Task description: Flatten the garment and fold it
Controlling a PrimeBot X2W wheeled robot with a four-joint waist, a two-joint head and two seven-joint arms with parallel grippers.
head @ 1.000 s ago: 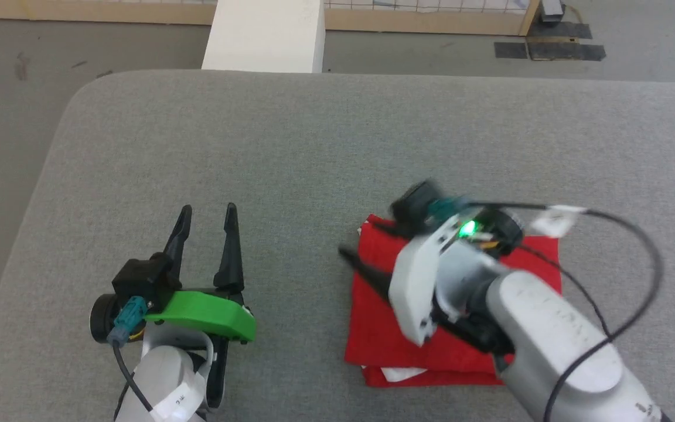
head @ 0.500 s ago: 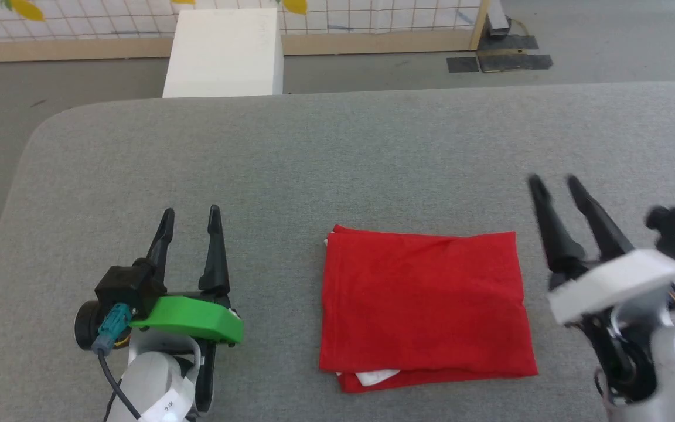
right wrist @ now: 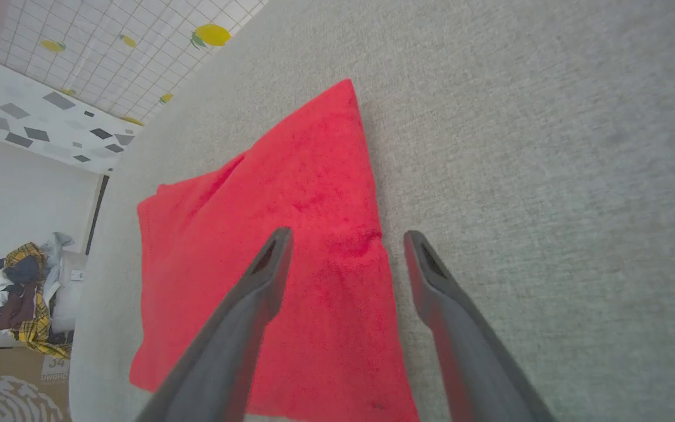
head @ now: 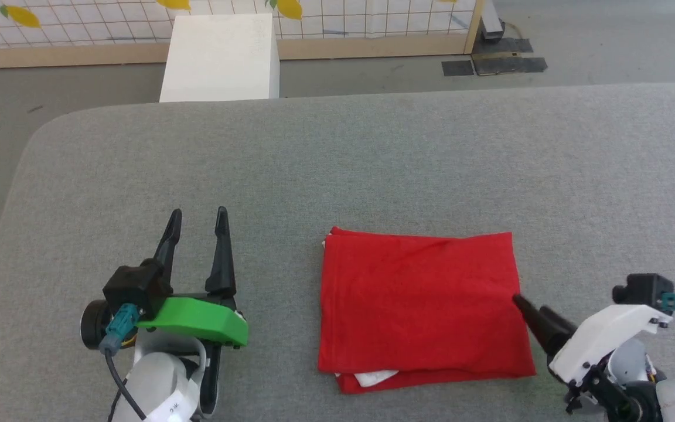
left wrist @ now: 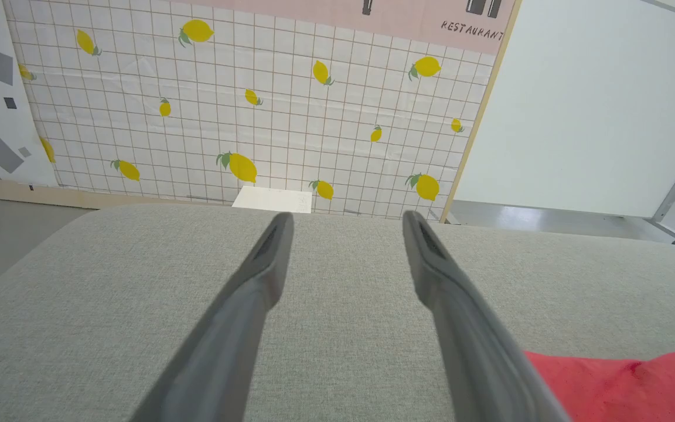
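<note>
The garment [head: 425,305] lay folded into a red rectangle on the grey padded table [head: 337,146]. Thin, limp cloth, it would likely slump unless pinched at a layered edge. The left gripper [head: 199,212] and right gripper [right wrist: 346,234] stood spread, empty.

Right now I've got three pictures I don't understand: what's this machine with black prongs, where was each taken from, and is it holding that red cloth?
It is a robot with two arms. One picture looks down from a camera on its head; the other two come from cameras on its wrists, looking along each pair of prongs. The left end effector and the right end effector are both open and hold nothing. On the grey table lies a red garment, folded into a rectangle, with a bit of white at its near edge. The right prongs sit over its right edge. A white box stands beyond the table.
</note>
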